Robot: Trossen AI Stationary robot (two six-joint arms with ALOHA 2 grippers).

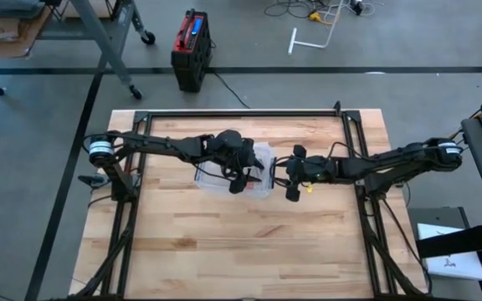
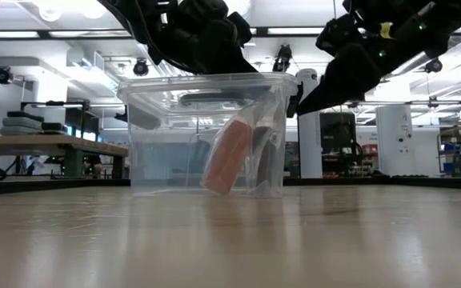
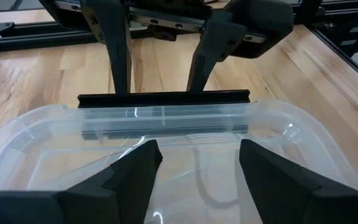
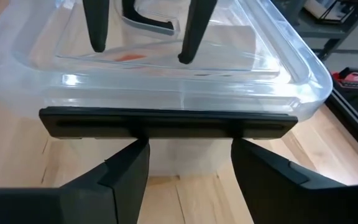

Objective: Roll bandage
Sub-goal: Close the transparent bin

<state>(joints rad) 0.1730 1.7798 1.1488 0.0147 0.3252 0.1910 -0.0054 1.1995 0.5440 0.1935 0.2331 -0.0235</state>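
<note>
Overhead, both claws at box

No text, label, brand, number or sign can be read in any of the views. The red and black case on the floor beyond the far edge of the table has a small blue patch on top, but nothing on it is legible. The white sheet on the dark stand at the near right carries a small dark mark that is too small to make out.
</note>
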